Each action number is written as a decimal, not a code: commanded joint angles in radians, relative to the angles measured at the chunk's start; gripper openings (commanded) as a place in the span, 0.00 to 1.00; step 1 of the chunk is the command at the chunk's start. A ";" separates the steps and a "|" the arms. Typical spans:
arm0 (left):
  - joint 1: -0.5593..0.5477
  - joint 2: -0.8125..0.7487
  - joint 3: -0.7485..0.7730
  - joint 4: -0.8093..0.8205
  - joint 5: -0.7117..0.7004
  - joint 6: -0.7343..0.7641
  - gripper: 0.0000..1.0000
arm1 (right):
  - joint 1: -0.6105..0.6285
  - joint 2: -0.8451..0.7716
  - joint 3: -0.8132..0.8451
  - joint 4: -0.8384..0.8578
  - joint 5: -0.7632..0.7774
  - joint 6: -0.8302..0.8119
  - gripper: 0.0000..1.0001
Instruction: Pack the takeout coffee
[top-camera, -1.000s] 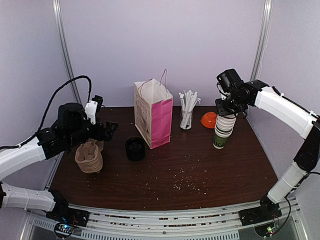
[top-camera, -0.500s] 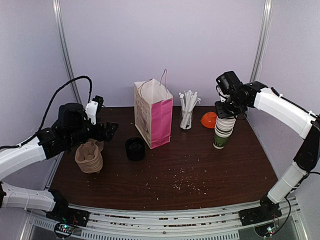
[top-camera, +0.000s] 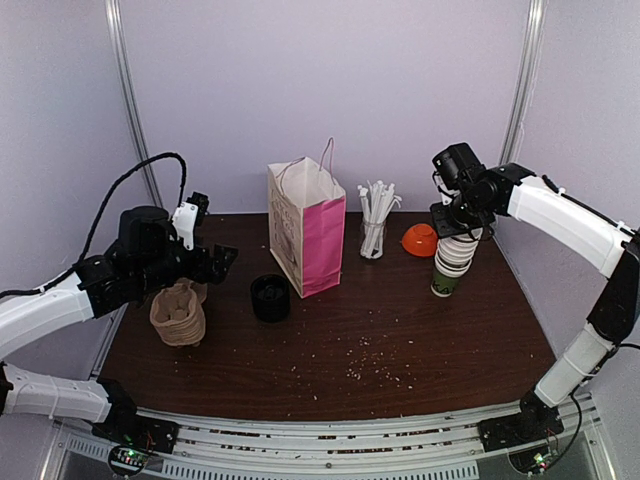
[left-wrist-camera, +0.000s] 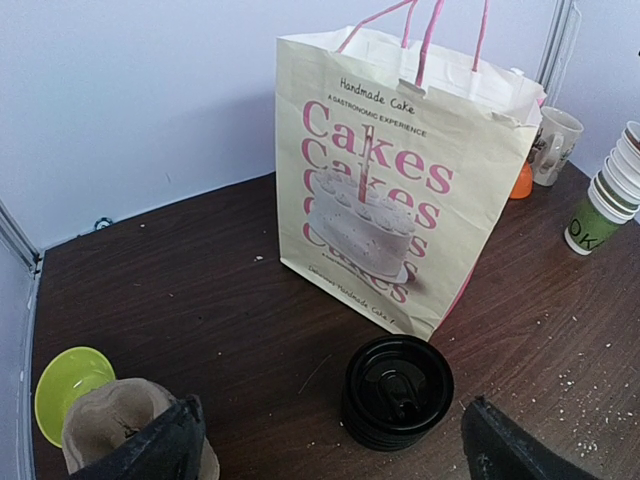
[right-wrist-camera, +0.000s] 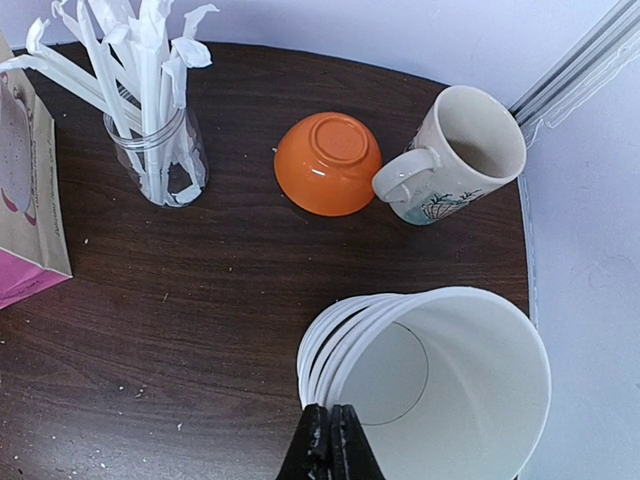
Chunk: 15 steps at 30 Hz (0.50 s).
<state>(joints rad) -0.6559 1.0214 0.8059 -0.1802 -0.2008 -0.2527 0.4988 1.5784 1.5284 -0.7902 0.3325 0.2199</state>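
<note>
— Where is your stack of black cup lids?
— It stands upright on the tabletop (top-camera: 400, 340), left of centre, just beside the paper bag (top-camera: 308, 235) on the bag's near side. Your left gripper (top-camera: 215, 262) hovers to its left, jaws spread wide and holding nothing.
— And your right gripper (right-wrist-camera: 330, 445)?
— Its fingers are pressed together at the rim of the cup stack (top-camera: 450, 265) near the right edge. You can't tell whether they pinch it.

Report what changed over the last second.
The right claw snapped shut at the rim of the stack of paper cups, which shifted slightly to the right and still leans that way. The left claw, wide open, the stack of black cup lids and the bag stayed put.
</note>
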 joint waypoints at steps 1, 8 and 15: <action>0.004 0.003 -0.010 0.053 0.010 -0.004 0.93 | -0.006 -0.020 0.003 -0.024 0.031 -0.011 0.00; 0.005 0.004 -0.010 0.053 0.012 -0.005 0.93 | -0.006 -0.024 0.041 -0.044 0.036 -0.011 0.00; 0.004 0.012 -0.008 0.053 0.012 -0.006 0.92 | -0.005 -0.037 0.104 -0.087 0.045 -0.011 0.00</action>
<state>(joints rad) -0.6559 1.0233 0.8059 -0.1802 -0.2005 -0.2527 0.4984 1.5784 1.5707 -0.8444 0.3367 0.2123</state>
